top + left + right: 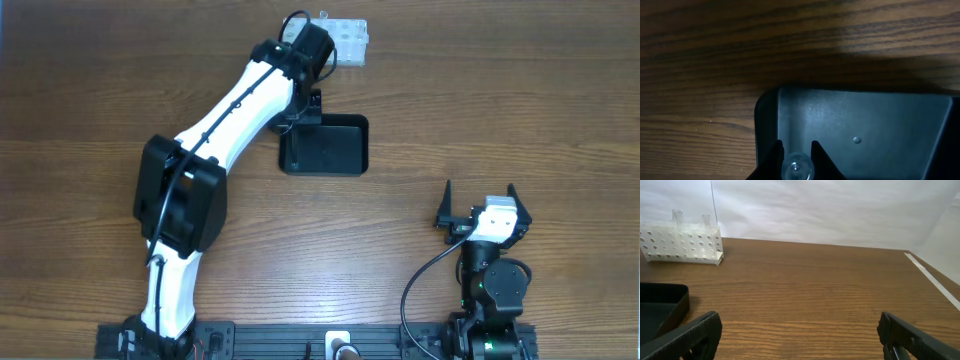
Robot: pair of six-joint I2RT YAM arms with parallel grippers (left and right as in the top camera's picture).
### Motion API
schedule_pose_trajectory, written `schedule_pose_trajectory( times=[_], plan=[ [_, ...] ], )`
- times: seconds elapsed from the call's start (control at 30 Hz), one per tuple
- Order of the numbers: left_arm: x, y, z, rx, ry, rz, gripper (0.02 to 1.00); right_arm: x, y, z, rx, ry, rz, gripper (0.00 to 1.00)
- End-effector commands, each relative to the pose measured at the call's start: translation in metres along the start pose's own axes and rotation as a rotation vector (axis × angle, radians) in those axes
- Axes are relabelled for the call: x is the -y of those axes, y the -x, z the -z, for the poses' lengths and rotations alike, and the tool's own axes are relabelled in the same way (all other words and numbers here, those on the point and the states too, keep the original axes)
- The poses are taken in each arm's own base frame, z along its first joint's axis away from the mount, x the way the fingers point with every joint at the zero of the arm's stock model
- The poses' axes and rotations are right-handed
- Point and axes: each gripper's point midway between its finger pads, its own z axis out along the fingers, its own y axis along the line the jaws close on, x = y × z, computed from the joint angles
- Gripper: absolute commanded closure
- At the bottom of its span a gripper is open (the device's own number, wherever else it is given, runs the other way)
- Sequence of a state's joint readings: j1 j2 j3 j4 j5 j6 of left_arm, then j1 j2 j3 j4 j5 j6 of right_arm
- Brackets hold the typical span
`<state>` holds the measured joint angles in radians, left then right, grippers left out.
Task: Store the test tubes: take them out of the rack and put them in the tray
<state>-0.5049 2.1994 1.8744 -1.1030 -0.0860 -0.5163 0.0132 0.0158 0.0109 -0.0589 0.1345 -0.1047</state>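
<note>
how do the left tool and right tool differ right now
The left tool is shut on a test tube; the right tool is open and empty. The left tool hangs over the black tray; the right tool sits over bare table near its own base. Both are black two-finger tools.

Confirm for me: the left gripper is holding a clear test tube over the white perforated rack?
Not over the white perforated rack. The left gripper holds the clear test tube over the black plastic tray, as the left wrist view shows.
</note>
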Motion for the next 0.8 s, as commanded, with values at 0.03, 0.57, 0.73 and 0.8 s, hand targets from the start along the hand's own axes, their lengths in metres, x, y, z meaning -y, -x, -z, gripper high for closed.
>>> schedule_pose_trajectory(
  times=[0.03, 0.57, 0.73, 0.8],
  plan=[
    [-0.0015, -0.0007, -0.0034, 0.0, 0.019, -0.02, 0.93, 0.0035, -0.0015, 0.0001, 0.0, -0.018, -0.003, 0.007],
    [-0.0026, -0.0002, -0.0035, -0.001, 0.019, -0.017, 0.809, 0.0035, -0.0015, 0.0001, 0.0, -0.018, -0.003, 0.007],
    [-0.003, -0.0008, -0.0035, -0.003, 0.021, -0.017, 0.801, 0.0035, -0.0017, 0.0, 0.0, -0.018, -0.003, 0.007],
    [-0.0042, 0.0, -0.0035, -0.003, 0.021, -0.015, 0.803, 0.0035, -0.0015, 0.0001, 0.0, -0.018, -0.003, 0.009]
  ],
)
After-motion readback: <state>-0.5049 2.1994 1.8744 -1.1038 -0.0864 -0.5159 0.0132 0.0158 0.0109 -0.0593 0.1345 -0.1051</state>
